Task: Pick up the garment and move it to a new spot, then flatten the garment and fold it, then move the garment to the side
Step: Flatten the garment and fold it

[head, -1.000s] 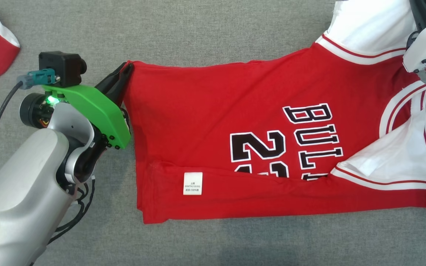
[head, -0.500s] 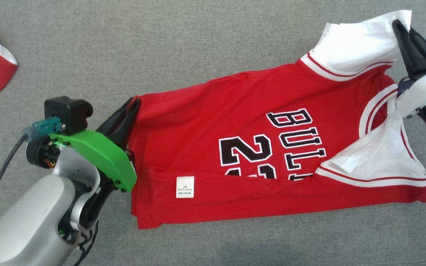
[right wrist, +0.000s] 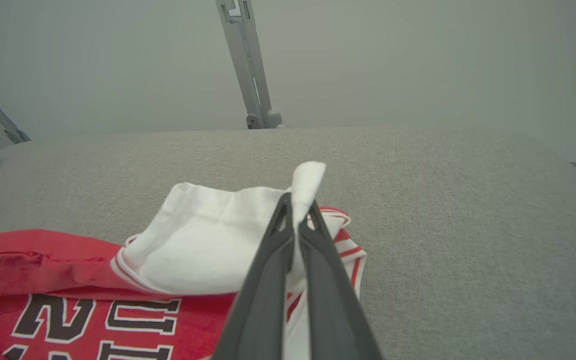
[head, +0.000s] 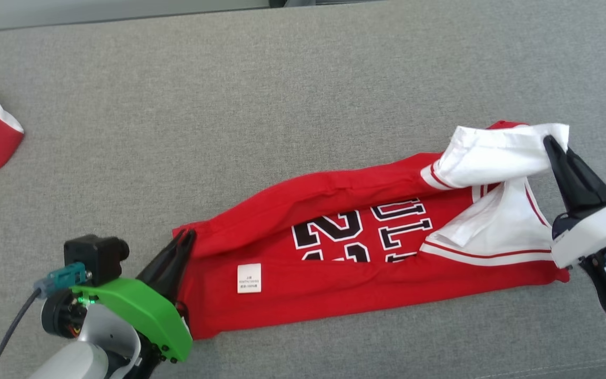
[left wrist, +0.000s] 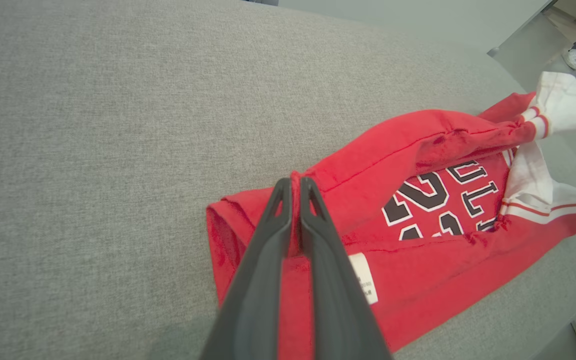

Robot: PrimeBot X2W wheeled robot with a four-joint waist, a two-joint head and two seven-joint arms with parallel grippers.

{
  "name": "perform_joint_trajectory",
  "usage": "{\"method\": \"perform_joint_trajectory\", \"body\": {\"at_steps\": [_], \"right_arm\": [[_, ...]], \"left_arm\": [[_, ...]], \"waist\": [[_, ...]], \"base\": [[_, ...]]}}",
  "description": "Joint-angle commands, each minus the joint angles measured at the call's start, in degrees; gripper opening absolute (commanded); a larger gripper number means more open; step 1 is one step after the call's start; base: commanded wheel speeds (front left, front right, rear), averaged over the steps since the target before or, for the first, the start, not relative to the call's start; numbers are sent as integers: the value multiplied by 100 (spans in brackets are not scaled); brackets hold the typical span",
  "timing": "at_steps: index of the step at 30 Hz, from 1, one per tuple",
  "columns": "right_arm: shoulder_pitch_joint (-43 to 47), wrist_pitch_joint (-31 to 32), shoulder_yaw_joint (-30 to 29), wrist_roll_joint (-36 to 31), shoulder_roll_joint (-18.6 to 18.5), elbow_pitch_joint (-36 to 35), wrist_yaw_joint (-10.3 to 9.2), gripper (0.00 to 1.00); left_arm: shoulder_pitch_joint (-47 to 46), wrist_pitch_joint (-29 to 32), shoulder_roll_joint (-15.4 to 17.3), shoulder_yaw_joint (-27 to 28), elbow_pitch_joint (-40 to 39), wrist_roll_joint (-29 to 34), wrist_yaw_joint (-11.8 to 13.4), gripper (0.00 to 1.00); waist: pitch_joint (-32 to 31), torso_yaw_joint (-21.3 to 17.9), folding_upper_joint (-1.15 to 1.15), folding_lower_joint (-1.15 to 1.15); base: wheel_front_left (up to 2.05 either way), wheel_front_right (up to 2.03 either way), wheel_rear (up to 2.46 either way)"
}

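Red garment (head: 308, 292), lettering (head: 334, 231) partly covered

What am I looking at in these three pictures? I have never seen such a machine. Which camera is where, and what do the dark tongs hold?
This is a two-armed robot handling clothes. One picture comes from a camera on its head; the other two from cameras on its wrists, looking along each gripper's dark fingers. On the grey fabric surface lies a red and white basketball jersey. The left gripper pinches its red hem corner; the right gripper pinches its white top end.
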Motion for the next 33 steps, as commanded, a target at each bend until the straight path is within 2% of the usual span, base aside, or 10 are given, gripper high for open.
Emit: {"method": "perform_joint_trajectory", "body": {"at_steps": [1,7,14,15,17,18,20,21,26,33], "right_arm": [[152,-4,-73,-57,53,-38,-6,0],[754,-69,-259,-144,427,44,-6,0],[825,-357,-27,-436,628,671,-6,0],[814,-410,22,-466,652,782,-6,8],[813,-502,112,-528,642,976,-6,49],[832,-542,145,-544,634,1066,-6,62],[888,-617,184,-583,591,1227,-6,100],[917,-655,196,-626,571,1294,-6,100],[1027,-914,0,-800,532,1537,-6,100],[1281,-1108,-398,-894,705,1542,-6,100]], "left_arm": [[134,-42,38,5,-4,-37,29,0],[576,-236,-68,-27,221,-214,16,0],[811,-425,-266,-156,734,-286,-235,0],[811,-462,-292,-155,827,-301,-265,0],[819,-519,-342,-152,996,-321,-312,0],[826,-558,-371,-129,1097,-345,-331,13],[862,-667,-435,-91,1274,-382,-376,57],[881,-699,-466,-102,1342,-393,-406,97],[959,-1005,-621,-92,1642,-372,-507,100],[1246,-1768,-814,107,1812,-30,-388,100]], "waist": [[-190,-118,0,0],[-379,-198,0,0],[-451,-242,0,0],[-460,-238,0,0],[-482,-213,0,0],[-499,-192,0,0],[-543,-158,0,0],[-568,-145,0,0],[-732,-74,0,0],[-1044,6,0,0]], "base": [[0,0,0],[0,0,0],[0,0,0],[0,0,0],[0,0,0],[0,0,0],[0,0,0],[0,0,0],[0,0,0],[0,0,0]]}}
